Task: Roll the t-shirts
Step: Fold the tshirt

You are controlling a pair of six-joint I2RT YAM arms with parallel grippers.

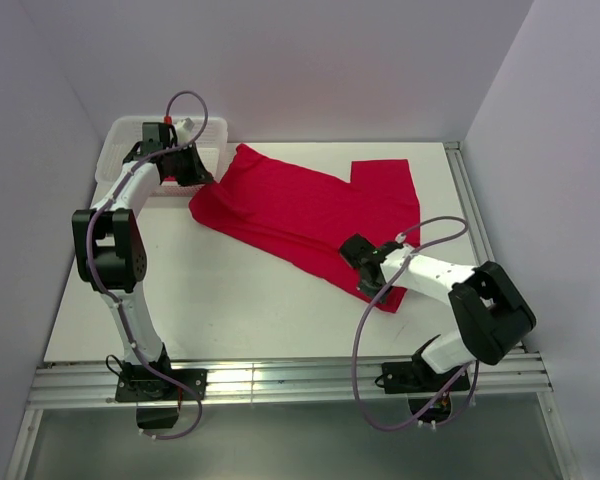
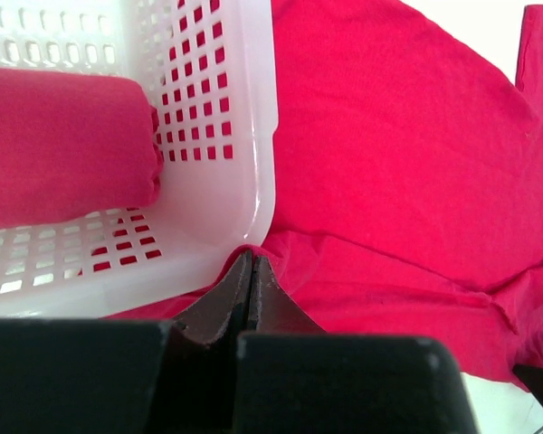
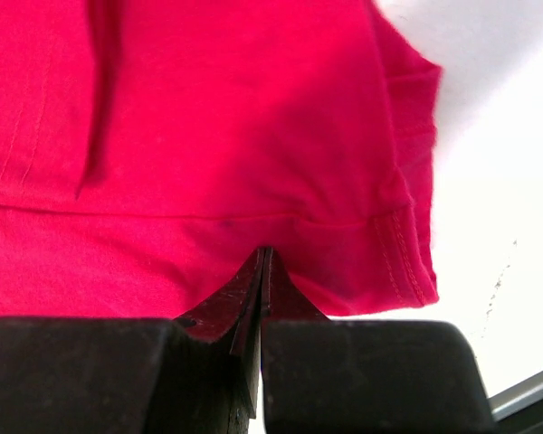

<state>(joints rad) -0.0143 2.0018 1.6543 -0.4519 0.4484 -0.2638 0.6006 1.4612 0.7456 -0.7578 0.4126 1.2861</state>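
Both pinches are on: my left gripper (image 2: 252, 274) has its jaws pressed together right at the basket (image 2: 246, 136) corner, with a little peak of red cloth caught at the tips. My right gripper (image 3: 264, 264) is closed flat on a stitched edge of the same spread t-shirt (image 1: 300, 210). From above, my left arm covers much of the basket's inside, so the rolled t-shirt (image 2: 63, 149) shows clearly only on the left wrist camera, and its left end is cut off by the frame. The right gripper's body hides the cloth under it, and I can't tell which end of the spread shirt is the neck. That shirt lies on the table (image 3: 498, 136) with its long axis on a diagonal, from far left beside the basket to near right. One flap juts out at the far right. The roll lies in the basket, its rounded end facing the lattice wall.
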